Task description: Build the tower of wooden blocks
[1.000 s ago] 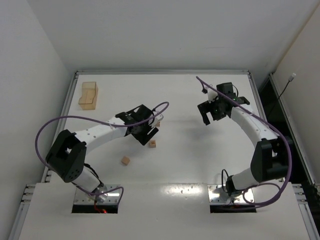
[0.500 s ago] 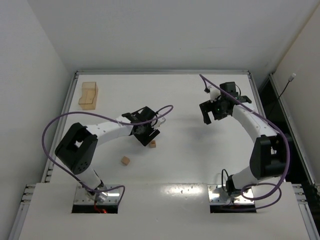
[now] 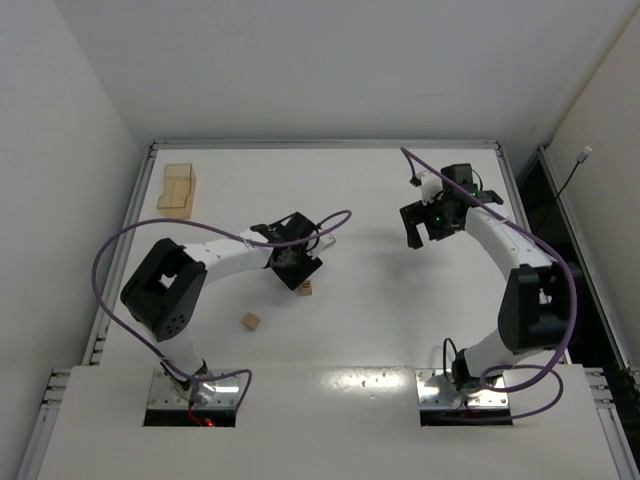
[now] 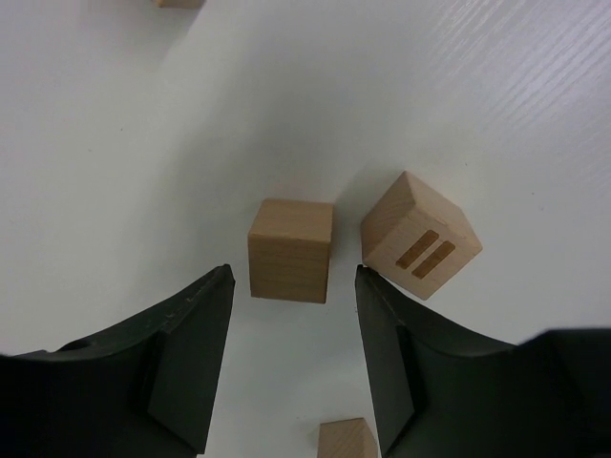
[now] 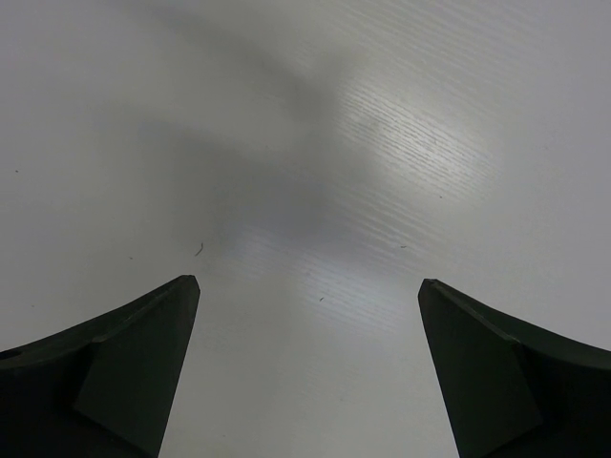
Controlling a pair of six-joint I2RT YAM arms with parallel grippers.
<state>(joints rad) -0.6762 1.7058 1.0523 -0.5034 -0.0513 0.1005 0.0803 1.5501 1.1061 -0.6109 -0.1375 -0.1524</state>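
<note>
No stacked tower shows; small tan wooden cubes lie loose on the white table. In the left wrist view a plain cube lies just beyond my open left gripper, in line with the gap. A cube with two dark stripes sits tilted by the right fingertip. Another cube lies between the fingers at the bottom edge. From above, the left gripper hovers over them, with one cube at its near side and one apart. My right gripper is open and empty over bare table.
A larger pale tan box stands at the far left corner. One more cube edge shows at the top of the left wrist view. The table's raised rim runs along the far side.
The left gripper has shifted a little right and lower, over the cluster of cubes, and its elbow has swung in. The right gripper has stayed about where it was.
</note>
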